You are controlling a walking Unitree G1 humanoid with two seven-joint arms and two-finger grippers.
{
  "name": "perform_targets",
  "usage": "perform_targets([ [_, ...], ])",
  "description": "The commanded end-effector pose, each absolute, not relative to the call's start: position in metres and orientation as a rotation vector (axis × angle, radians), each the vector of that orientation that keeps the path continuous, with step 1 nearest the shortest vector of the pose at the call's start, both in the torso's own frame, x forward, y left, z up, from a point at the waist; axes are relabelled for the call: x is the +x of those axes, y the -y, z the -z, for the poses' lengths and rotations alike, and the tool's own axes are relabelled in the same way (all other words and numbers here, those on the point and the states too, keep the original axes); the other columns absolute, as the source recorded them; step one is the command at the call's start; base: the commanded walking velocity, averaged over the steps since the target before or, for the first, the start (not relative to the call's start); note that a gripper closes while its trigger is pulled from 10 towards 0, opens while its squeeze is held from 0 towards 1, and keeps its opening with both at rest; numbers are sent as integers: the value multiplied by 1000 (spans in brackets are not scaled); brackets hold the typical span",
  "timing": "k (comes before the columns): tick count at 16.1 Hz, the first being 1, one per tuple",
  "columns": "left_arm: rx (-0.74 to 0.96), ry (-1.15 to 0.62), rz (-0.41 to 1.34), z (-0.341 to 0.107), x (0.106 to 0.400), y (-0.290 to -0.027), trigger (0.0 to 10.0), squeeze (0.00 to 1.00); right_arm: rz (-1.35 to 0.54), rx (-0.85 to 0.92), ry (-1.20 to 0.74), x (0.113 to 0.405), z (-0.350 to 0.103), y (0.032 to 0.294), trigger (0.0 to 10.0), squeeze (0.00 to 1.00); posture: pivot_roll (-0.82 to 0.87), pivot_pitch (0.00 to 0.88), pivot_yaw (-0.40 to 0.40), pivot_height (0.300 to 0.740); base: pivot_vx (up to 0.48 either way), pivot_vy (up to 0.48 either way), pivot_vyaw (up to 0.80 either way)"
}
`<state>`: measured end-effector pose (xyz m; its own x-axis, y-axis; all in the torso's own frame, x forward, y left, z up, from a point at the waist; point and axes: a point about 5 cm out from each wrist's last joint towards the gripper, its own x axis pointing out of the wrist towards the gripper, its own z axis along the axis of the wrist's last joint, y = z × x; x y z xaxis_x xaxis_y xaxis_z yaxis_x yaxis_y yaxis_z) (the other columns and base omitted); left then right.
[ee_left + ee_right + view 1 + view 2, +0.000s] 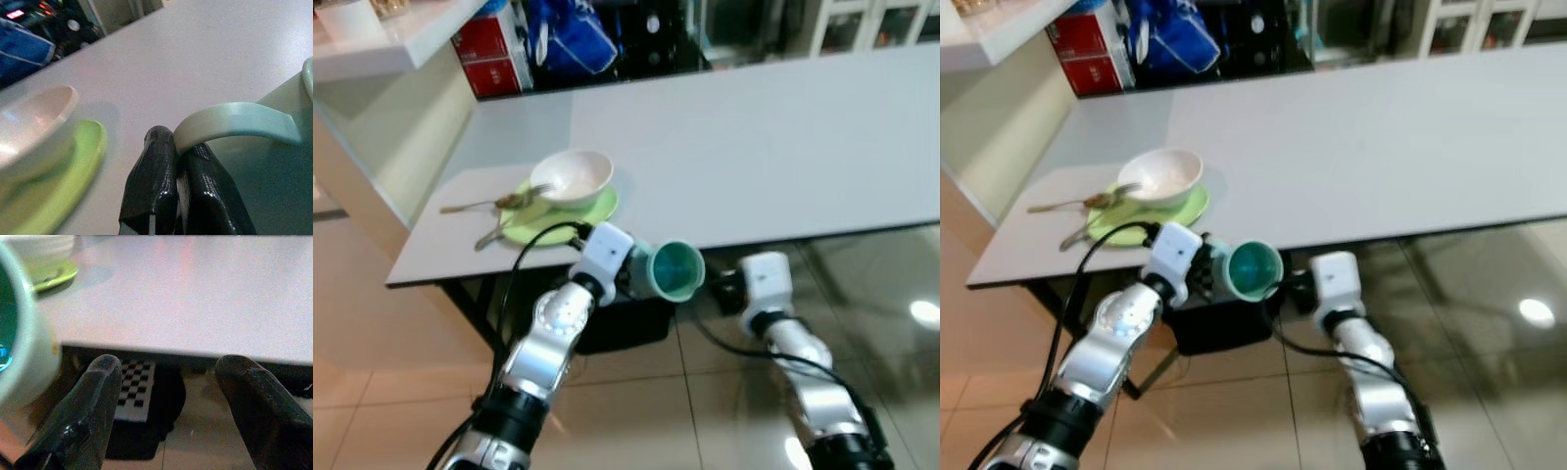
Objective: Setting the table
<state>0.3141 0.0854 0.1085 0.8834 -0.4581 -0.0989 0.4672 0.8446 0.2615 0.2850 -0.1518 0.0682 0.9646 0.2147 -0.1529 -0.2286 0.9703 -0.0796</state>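
A long white rectangular table serves as the landmark. At its far left corner, beyond the edge, stand a red box and a blue bag. On the table's near left corner sits a round lime-green plate with a white ceramic bowl resting on it. Metal cutlery lies to the left of the bowl: a spoon or fork reaches from the plate out over the tabletop, and a second piece lies at the plate's near-left rim; the exact type of each is too blurred to tell.

Just off the table's near edge, below the plate, the left gripper holds a teal-green ceramic cup with a pale outside in the air, tipped on its side so its open mouth faces the camera. In the left wrist view its two black fingers are pressed together on the cup's curved handle.

To the right of the cup, also in front of the table's near edge and over the glossy tiled floor, the right gripper hangs with its black fingers spread wide apart, gripping nothing; the cup's rim is just beside one finger. Under the table's edge lies a dark object with a black-and-white checkered patch.
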Motion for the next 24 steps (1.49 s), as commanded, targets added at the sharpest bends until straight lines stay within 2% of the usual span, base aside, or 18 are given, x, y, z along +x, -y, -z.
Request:
perform_targets([
  [1,261,-52,405,-111,323,-110,0,0,-258,-11,-116,291,-77,137,10000,0,-54,0,112,740,480,0,0],
  [6,168,2,352,-131,336,-118,0,0,-270,-45,-98,292,-81,137,10000,0,-50,0,107,740,480,0,0],
  [10,158,155,490,-175,338,-85,0,0,-289,-43,-108,289,-78,132,10000,0,-53,0,110,740,0,0,0],
  [12,106,156,523,-183,339,-75,0,0,-291,-43,-108,289,-78,131,10000,0,-56,0,113,740,0,0,0],
  [22,-173,-70,450,-169,383,-63,0,0,-294,-35,-93,289,-81,126,10000,0,-81,0,130,740,0,0,0],
  [24,-240,-160,483,-163,387,-44,0,0,-295,-30,-94,287,-81,124,10000,0,-94,0,145,740,0,0,0],
])
